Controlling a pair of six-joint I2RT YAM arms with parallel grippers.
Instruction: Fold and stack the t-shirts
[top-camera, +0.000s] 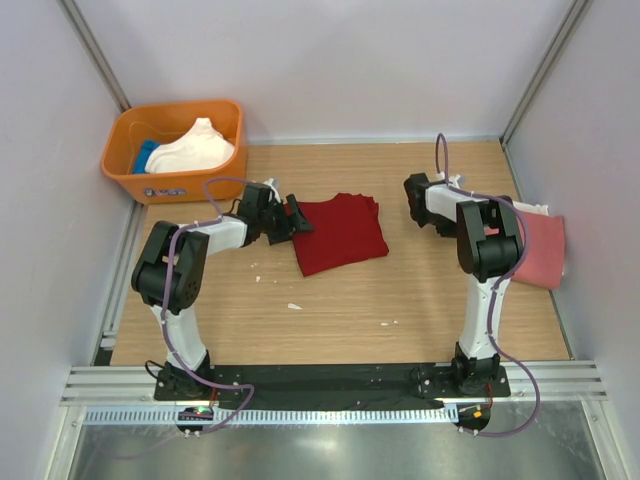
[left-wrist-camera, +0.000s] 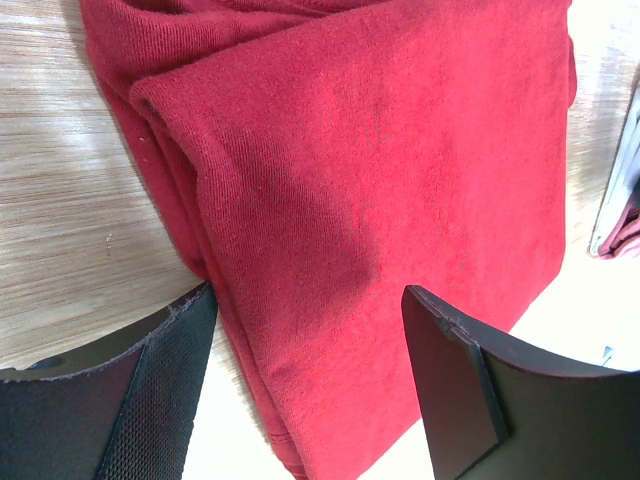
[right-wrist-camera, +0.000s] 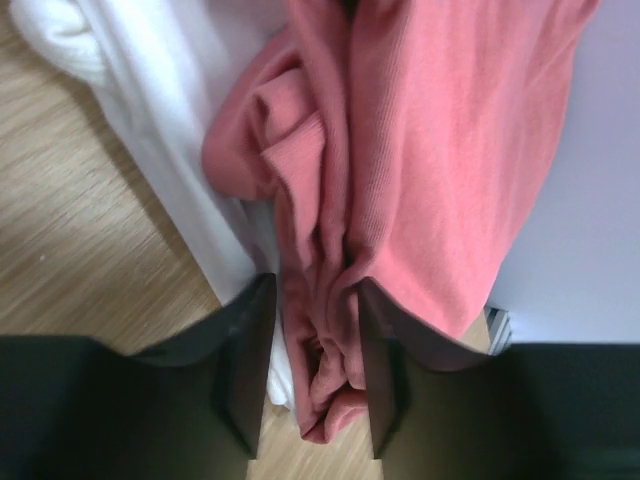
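Note:
A folded dark red t-shirt (top-camera: 340, 235) (left-wrist-camera: 380, 170) lies on the wooden table near the middle. My left gripper (top-camera: 296, 218) (left-wrist-camera: 308, 300) stands open at the shirt's left edge, one finger on each side of a folded corner and not pinching it. At the right wall a salmon-pink t-shirt (top-camera: 542, 250) (right-wrist-camera: 440, 130) lies on a white t-shirt (top-camera: 532, 208) (right-wrist-camera: 150, 120). In the right wrist view my right gripper (right-wrist-camera: 313, 300) is partly open around a bunched edge of the pink shirt. The right arm's own links hide this gripper in the top view.
An orange tub (top-camera: 130, 180) at the back left holds a white shirt (top-camera: 200, 148) and a blue one (top-camera: 147, 155). Pale walls close in the left, back and right. A metal rail (top-camera: 330, 380) runs along the near edge. Small white scraps (top-camera: 294, 306) lie on the wood.

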